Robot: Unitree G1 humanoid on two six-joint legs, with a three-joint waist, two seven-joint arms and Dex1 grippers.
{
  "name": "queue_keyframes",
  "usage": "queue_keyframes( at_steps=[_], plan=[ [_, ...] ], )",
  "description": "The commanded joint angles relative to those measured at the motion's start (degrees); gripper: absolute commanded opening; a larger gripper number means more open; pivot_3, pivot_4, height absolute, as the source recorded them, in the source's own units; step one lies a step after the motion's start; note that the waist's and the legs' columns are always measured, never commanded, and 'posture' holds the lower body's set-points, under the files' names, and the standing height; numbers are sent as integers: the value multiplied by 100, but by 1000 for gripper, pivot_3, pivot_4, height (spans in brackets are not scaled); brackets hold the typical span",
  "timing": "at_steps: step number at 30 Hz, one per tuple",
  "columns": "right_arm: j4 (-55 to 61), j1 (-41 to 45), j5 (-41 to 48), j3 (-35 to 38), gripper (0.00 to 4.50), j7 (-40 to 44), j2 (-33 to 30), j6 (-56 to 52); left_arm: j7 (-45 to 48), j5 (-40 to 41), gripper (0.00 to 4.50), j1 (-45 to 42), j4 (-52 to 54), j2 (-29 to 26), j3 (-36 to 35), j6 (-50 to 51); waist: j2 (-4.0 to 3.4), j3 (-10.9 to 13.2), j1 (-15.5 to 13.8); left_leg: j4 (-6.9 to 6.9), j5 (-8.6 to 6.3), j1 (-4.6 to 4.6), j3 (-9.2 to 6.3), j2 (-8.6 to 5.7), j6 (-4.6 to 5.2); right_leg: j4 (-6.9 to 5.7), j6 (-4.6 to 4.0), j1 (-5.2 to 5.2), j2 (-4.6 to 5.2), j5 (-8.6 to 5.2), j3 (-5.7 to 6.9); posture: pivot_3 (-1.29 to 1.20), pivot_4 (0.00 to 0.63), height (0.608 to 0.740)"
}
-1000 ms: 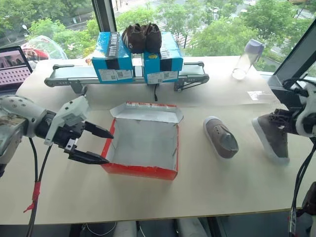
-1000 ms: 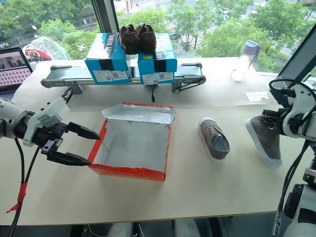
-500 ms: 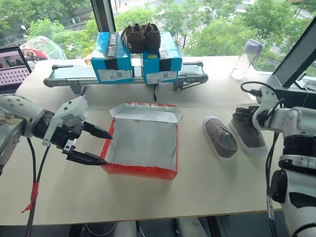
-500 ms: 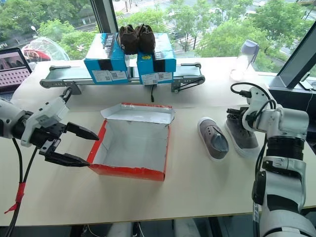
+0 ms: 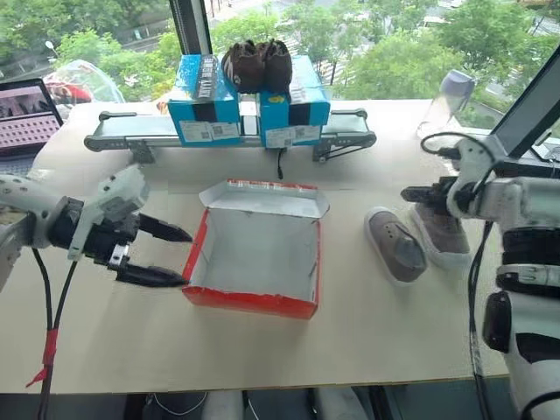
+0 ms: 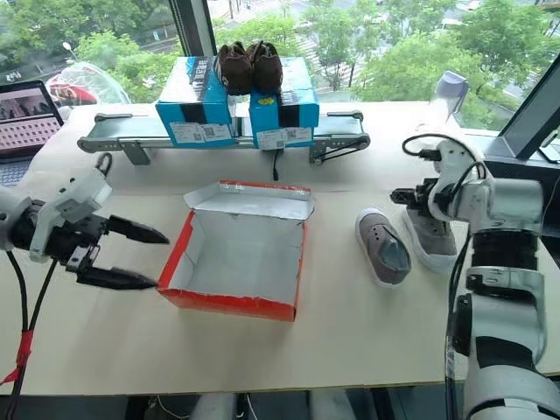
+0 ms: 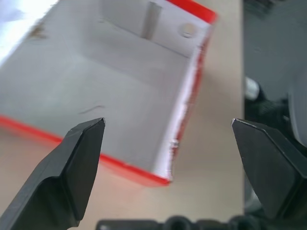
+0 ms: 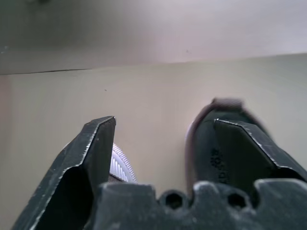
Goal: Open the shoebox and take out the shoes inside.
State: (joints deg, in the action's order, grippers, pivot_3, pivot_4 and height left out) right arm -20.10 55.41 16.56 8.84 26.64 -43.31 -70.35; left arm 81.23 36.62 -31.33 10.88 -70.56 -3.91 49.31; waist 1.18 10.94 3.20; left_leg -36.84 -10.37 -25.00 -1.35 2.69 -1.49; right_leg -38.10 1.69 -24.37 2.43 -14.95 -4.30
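Both grey sneakers [image 5: 395, 246] [image 5: 442, 234] lay beside the empty red shoebox [image 5: 254, 258], the left gripper [image 5: 175, 256] gaping wide, while the right wrist view showed the right gripper [image 8: 164, 122] parted around a heel, clamping nothing.

You've got white-and-grey moulded plastic arm shells with black joint sections. The left tool [image 5: 166, 255] has a white housing and two black wedge-shaped fingers [image 7: 76, 163] tapering to points. A black cable runs along your left arm, with a red tape tag [image 5: 50, 347] on it. The right tool [image 6: 408, 197] is black too, with hex screws [image 8: 169, 199] along its base bar. A black cable [image 6: 437, 144] loops over your right wrist, and another runs down that forearm.
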Motion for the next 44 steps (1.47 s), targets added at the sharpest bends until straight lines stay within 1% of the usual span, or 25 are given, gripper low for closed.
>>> queue_keyframes(
  at_steps=[1,3,5,7,8,9,10,12,13,14,15,16,18,20,22,24,26,28,29,31,32,34,39,41,44],
  plan=[
    [1082,262,314,70,4481,206,-472,-917,-27,397,4500,358,-32,-55,-908,185,0,0,19,0,0,0,0,0,0,2,-1,0,0,0,0,0,150,740],
    [1361,357,536,224,4481,330,-560,-1279,-33,720,4500,670,21,63,-1342,381,0,0,48,1,0,0,5,3,0,2,-3,-3,0,2,-3,0,150,740],
    [1738,302,844,657,4481,443,-401,-1316,-214,852,4500,999,144,345,-1705,272,0,0,70,2,0,2,4,4,0,0,-4,-3,0,1,-2,0,150,740],
    [2393,-146,1001,1002,4481,572,-227,-490,-523,880,4500,1293,304,665,-2027,130,2,-1,68,3,0,12,4,5,0,-2,-3,3,0,1,-2,0,150,740],
    [2784,-548,1002,1175,4481,600,-161,-99,-1266,795,4500,1380,404,1211,-2370,-41,5,-2,61,3,0,15,3,6,0,-2,-1,7,-1,-1,-1,0,150,740],
    [3002,-750,1143,1529,4481,518,76,-91,-1805,622,4500,1447,439,1623,-2550,-332,4,-5,36,1,0,17,0,7,0,-2,1,13,-1,-1,3,0,150,740],
    [3068,-777,1348,2014,4481,350,410,-422,-2215,414,4500,1493,455,1959,-2647,-651,10,-8,6,3,0,23,1,6,0,4,2,21,1,0,2,0,150,740],
    [3147,-913,1697,2690,4481,168,939,-865,-2745,159,4500,1583,502,2439,-2768,-1082,24,-11,-43,-6,0,25,0,6,-2,-3,-4,28,1,7,2,0,150,740],
    [3306,-1266,1823,2809,4481,263,1098,-662,-3079,-14,4500,1680,551,2717,-2820,-1334,29,-15,-73,-8,2,24,0,5,-5,-2,-4,26,1,12,1,0,150,740],
    [3579,-1783,1513,2820,4481,-26,1293,-175,-3473,-201,4500,1787,580,3007,-2838,-1559,37,-20,-99,-9,3,24,1,4,-6,0,-7,28,3,19,0,0,150,740],
    [3867,-2467,947,2579,4481,-275,1310,659,-3815,-301,4500,1890,611,3245,-2867,-1653,51,-33,-128,-8,3,26,-1,4,-6,1,-7,32,2,19,2,0,150,740],
    [4111,-2944,579,2524,4481,-527,1437,1289,-4000,-292,4500,1973,612,3394,-2882,-1638,65,-50,-186,-1,3,28,-6,4,-6,6,-7,37,3,19,6,0,150,740],
    [4547,-3723,231,2611,4481,-860,1828,2278,-4316,-414,4500,2177,643,3653,-2860,-1780,69,-54,-237,-1,-1,15,-4,0,-6,8,-2,25,10,16,6,0,150,740],
    [4995,-4561,-113,2591,4481,-938,2158,3364,-4689,-603,4500,2416,636,3979,-2862,-2041,58,-58,-239,-3,3,-3,2,-13,-11,3,2,5,22,18,-4,0,150,740],
    [5291,-5106,-178,2571,4481,-1007,2448,3890,-4918,-746,4500,2671,637,4194,-2847,-2233,52,-63,-216,-6,4,5,3,-13,-13,1,6,12,22,22,-8,0,150,740],
    [5602,-5576,-119,2469,4481,-972,2667,4217,-5133,-864,4500,3000,722,4458,-2812,-2442,56,-69,-143,-5,4,42,12,-6,-15,1,5,39,15,22,-19,0,150,740],
    [5905,-5986,70,2359,4481,-868,2897,4482,-5407,-1068,4500,3421,902,4847,-2651,-2723,59,-73,-70,-1,4,80,15,2,-15,5,14,76,5,15,-25,0,150,740],
    [6054,-6390,165,2205,4481,-792,3099,4647,-5583,-1288,4500,3817,1090,5219,-2386,-3032,65,-81,-41,7,3,132,21,5,-17,15,33,128,5,-9,-28,0,150,740],
    [6080,-6554,166,2126,4481,-794,3181,4725,-5667,-1375,4500,3955,1162,5374,-2248,-3146,70,-85,-46,9,2,147,27,7,-17,15,32,136,5,-12,-34,0,150,740],
    [6123,-6954,135,1850,4481,-703,3317,4910,-5884,-1454,4500,4166,1261,5722,-2032,-3305,80,-92,-63,9,2,154,31,7,-18,14,28,139,6,-13,-40,0,150,740],
    [6102,-7150,81,1691,4481,-658,3381,5024,-5961,-1518,4500,4301,1270,5893,-1906,-3415,81,-99,-76,10,2,157,35,7,-18,14,4,138,5,-26,-44,0,150,740],
    [5981,-7437,-50,1432,4481,-627,3460,5235,-6023,-1728,4500,4617,1252,6142,-1680,-3755,80,-124,-78,9,2,157,40,8,-18,15,-6,137,7,-32,-47,0,150,740],
    [5443,-7678,-405,988,4481,-819,3594,5708,-6253,-1992,4500,5227,1559,6474,-1300,-4092,81,-131,-49,11,-1,159,76,12,-21,21,-5,126,7,-34,-82,0,150,740],
    [5336,-7660,-487,852,4481,-979,3695,5785,-6284,-2037,4500,5353,1604,6489,-1190,-4189,80,-131,-55,11,-26,160,83,14,-61,26,-5,121,7,-36,-90,0,150,740],
    [5336,-7618,-524,707,4481,-1135,3775,5794,-6223,-2041,4500,5437,1551,6415,-1095,-4252,78,-132,-62,11,-29,158,86,13,-67,28,-4,114,7,-37,-94,0,150,740]
  ],
)
